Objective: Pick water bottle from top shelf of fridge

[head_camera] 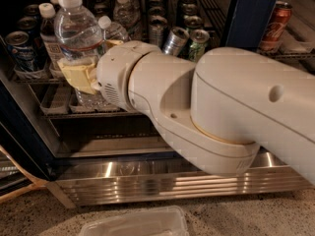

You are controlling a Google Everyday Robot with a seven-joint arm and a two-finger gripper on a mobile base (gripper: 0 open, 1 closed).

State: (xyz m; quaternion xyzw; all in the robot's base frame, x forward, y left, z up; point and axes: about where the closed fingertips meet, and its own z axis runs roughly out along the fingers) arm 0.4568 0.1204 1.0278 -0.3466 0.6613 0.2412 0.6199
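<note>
In the upper left of the frame, the gripper (93, 63) has its jaws pinching the water bottle (74, 31) at the front edge of the top shelf (54, 115). No writing on the bottle can be read. A blue can (19, 50) stands near on its left, and the fridge (248, 14) front is open.
</note>
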